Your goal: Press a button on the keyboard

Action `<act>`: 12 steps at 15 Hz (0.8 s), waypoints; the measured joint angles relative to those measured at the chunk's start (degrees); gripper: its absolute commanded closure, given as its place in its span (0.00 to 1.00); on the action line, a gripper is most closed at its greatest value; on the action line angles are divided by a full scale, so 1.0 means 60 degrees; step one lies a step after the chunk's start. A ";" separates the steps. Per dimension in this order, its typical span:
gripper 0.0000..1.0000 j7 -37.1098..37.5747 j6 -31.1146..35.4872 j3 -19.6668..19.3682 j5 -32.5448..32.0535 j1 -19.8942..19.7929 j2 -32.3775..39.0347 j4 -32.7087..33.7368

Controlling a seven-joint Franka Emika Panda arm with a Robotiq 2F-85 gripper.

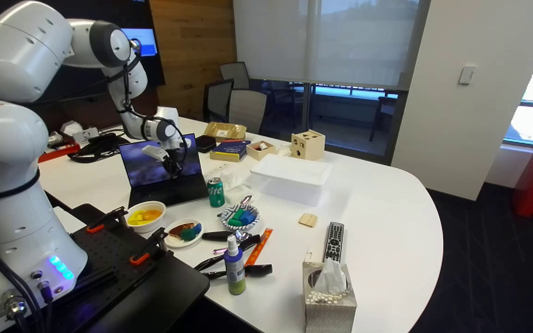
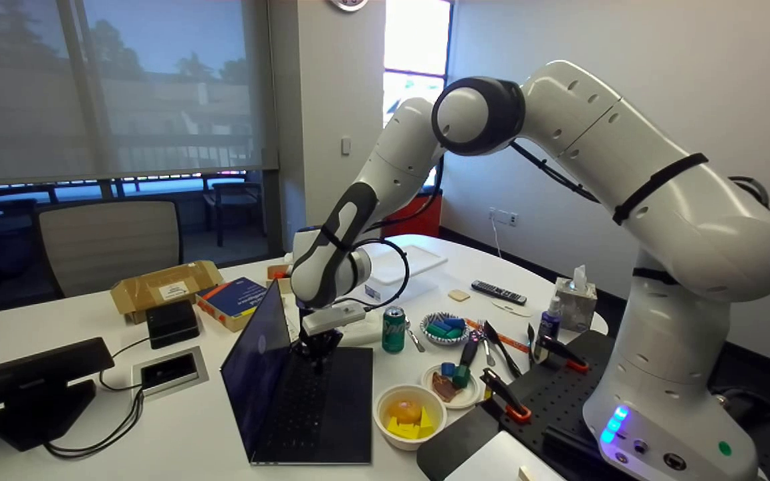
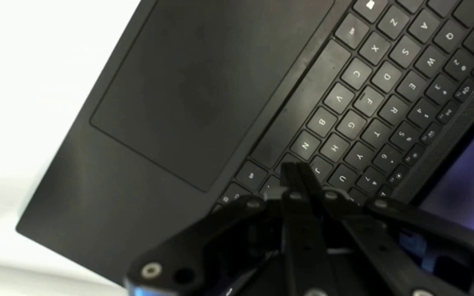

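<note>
The keyboard (image 3: 352, 102) fills the right of the wrist view, with its lettered keys running diagonally and the touchpad to their left. It also shows on the open black laptop in both exterior views (image 1: 167, 192) (image 2: 298, 411). The laptop's dark screen (image 2: 248, 381) stands upright behind the keys. My gripper (image 3: 296, 164) is shut and empty, fingers together, over the keys just below N and left of J. The fingers cover part of the key there. In both exterior views the gripper (image 1: 174, 175) (image 2: 319, 364) points down at the key deck; I cannot tell whether it touches.
A green can (image 2: 394, 329) stands beside the laptop's far corner. A bowl with yellow pieces (image 2: 410, 415) sits close to its front edge. A patterned bowl (image 1: 240, 217), a plate (image 1: 184, 232) and a translucent box (image 1: 291, 178) stand further along. The grey remote (image 1: 334, 241) lies farther off.
</note>
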 measured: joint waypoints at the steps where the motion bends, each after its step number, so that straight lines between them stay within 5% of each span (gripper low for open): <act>1: 0.58 0.0171 -0.0081 -0.0012 0.0013 0.0004 -0.0267 -0.0219; 8: 0.05 0.1745 -0.0409 -0.0621 -0.0036 0.0298 -0.2632 -0.2230; 12: 0.00 0.2401 -0.0571 -0.0823 -0.0146 0.0265 -0.3918 -0.3344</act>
